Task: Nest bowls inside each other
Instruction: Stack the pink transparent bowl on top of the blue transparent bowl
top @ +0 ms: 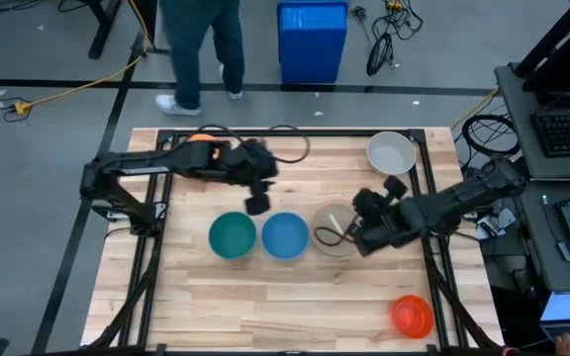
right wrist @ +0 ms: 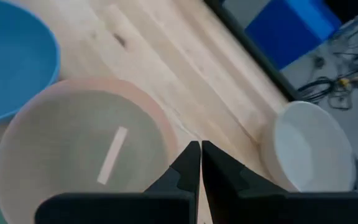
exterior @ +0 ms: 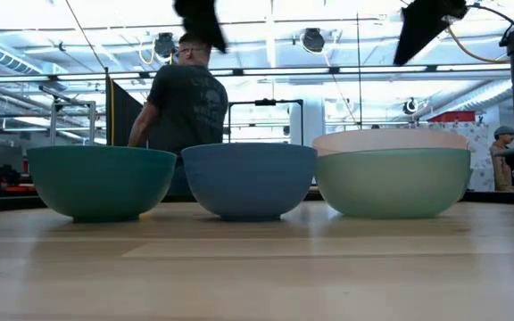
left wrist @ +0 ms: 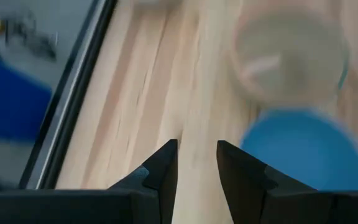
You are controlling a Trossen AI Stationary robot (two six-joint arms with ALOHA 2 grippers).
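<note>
Looking down, we list a teal bowl (top: 233,235), then a blue bowl (top: 285,235) beside it, then a pale pink bowl (top: 333,232) nested in a sage green bowl (exterior: 393,183) just past the blue one. Left hand (top: 256,205) hovers just behind the blue bowl, part open, empty. Right hand (top: 356,229), closed and empty, sits beside the pink bowl.

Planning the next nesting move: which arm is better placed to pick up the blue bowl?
Probably the left. The left gripper, empty with fingers slightly apart, hovers just behind the blue bowl. The right gripper is shut over the pink-in-green stack.
</note>
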